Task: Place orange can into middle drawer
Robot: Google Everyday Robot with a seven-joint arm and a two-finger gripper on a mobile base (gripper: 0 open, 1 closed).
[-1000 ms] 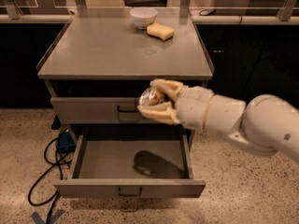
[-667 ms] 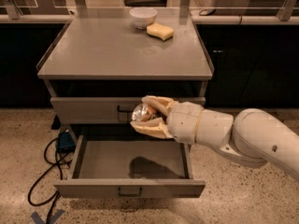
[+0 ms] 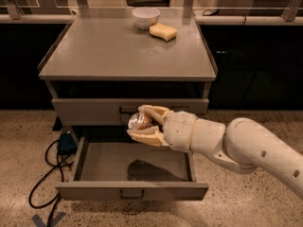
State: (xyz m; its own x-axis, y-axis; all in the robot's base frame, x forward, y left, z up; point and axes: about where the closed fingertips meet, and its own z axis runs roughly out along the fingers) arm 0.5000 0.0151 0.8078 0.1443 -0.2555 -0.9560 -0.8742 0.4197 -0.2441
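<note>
The claw [image 3: 137, 122], its 2 fingers clamped on the orange can [image 3: 138, 121], hangs above the far edge of the open middle drawer [image 3: 165, 191]. A white bowl [image 3: 146, 17] and yellow sponge [image 3: 163, 31] sit far back on the worktop [image 3: 109, 56].

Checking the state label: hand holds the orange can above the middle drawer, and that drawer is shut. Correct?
Not quite. The camera view shows the middle drawer pulled open; it is the upper drawer that is shut. The rest holds: the hand grips the orange can above the middle drawer.
</note>
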